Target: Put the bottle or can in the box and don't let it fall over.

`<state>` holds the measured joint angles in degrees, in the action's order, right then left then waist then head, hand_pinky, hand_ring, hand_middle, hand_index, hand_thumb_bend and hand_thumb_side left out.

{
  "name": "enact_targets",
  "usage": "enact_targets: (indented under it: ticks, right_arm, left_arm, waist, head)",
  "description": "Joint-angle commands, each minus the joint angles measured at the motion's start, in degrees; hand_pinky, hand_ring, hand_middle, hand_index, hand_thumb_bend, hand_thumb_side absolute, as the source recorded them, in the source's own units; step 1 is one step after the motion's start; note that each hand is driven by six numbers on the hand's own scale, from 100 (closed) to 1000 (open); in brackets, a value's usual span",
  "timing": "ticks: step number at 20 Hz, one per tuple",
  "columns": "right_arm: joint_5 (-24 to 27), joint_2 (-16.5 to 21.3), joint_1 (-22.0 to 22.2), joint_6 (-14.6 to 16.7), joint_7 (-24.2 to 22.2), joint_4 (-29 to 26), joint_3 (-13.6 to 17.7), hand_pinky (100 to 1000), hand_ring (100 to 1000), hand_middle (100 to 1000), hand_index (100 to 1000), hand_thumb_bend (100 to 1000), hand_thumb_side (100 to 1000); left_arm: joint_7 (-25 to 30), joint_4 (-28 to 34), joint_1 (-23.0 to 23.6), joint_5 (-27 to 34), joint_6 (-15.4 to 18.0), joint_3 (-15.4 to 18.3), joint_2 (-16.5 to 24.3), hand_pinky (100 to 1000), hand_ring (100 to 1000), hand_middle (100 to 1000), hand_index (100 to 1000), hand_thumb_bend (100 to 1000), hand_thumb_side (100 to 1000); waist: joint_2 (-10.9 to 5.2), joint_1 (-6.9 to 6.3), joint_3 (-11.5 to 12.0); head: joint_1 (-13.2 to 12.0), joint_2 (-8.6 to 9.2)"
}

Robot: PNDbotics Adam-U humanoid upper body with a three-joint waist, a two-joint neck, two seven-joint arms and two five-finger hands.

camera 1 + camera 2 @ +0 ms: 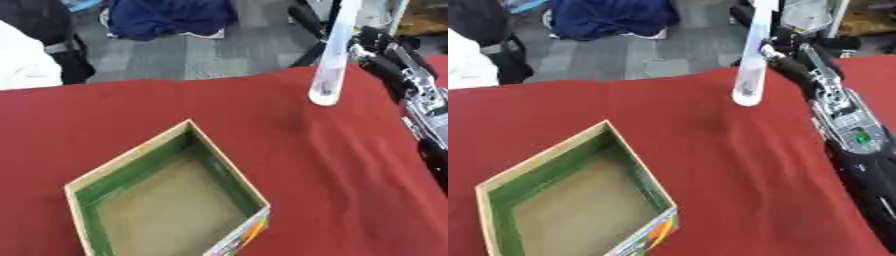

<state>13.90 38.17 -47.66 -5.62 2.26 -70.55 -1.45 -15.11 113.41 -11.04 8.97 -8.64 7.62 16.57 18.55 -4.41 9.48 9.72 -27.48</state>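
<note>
The right hand (794, 47) is closed around a tall pale bottle (331, 65), held nearly upright above the red tabletop (332, 165), and the open box (166, 200) lies well below and to the hand's left.

no readable text, colourful print on box (241, 237) side too blurred to read
</note>
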Motion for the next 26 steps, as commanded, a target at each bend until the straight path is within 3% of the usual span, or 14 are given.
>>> enact_targets:
  ticks: [1, 16, 26]
  right_arm:
    - [1.1, 2.1, -1.5, 0.7, -0.4, -0.5, 0.2, 1000, 1000, 989, 1000, 100, 484]
    - [0.4, 3.4, -4.0, 0.7, 0.2, 1.9, 0.0, 1000, 1000, 980, 1000, 100, 485]
    - [-2.7, 4.4, -4.7, -0.4, 3.5, 2.0, 0.7, 1000, 1000, 961, 1000, 100, 459]
  left_arm:
    - [0.3, 1.2, -0.4, 0.2, 0.1, 0.2, 0.7, 718, 955, 852, 768, 120, 863]
    - [0.9, 1.2, -1.1, 0.2, 0.4, 0.1, 0.8, 719, 956, 852, 768, 119, 864]
    - [1.0, 1.2, -1.1, 0.1, 0.4, 0.0, 0.8, 720, 956, 847, 769, 119, 868]
  waist:
    - [-0.87, 0.24, 0.1]
    - [0.2, 0.61, 1.7]
    - [0.96, 0.82, 1.7]
  head:
    - [0.2, 1.06]
    - [1.2, 2.34]
    - [1.7, 2.24]
